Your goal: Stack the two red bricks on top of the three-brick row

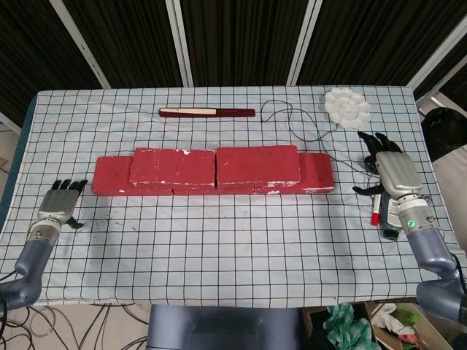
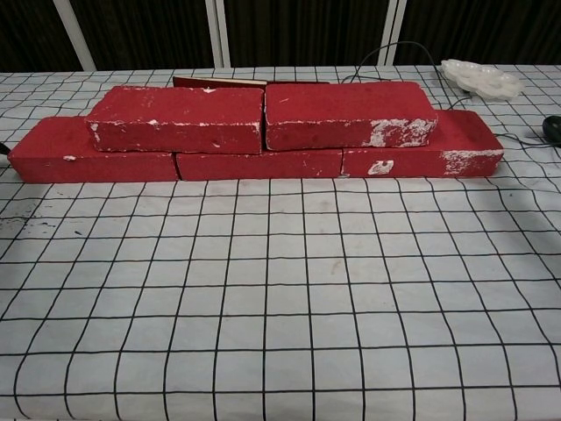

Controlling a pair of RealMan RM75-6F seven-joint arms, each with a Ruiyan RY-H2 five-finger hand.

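Note:
Three red bricks (image 1: 102, 181) lie in a row across the middle of the table, and their front faces (image 2: 259, 164) show in the chest view. Two more red bricks lie side by side on top of the row, the left one (image 1: 173, 166) (image 2: 180, 118) and the right one (image 1: 258, 164) (image 2: 351, 114), meeting end to end near the row's centre. My left hand (image 1: 62, 203) lies on the cloth left of the row, fingers apart, holding nothing. My right hand (image 1: 390, 171) hovers right of the row, fingers spread and empty.
A maroon and cream stick (image 1: 207, 112) lies behind the bricks. A thin black cable (image 1: 292, 124) loops toward a white paint palette (image 1: 347, 107) at the back right. A red marker (image 1: 375, 213) lies by my right wrist. The checked cloth (image 2: 289, 298) spreads in front of the row.

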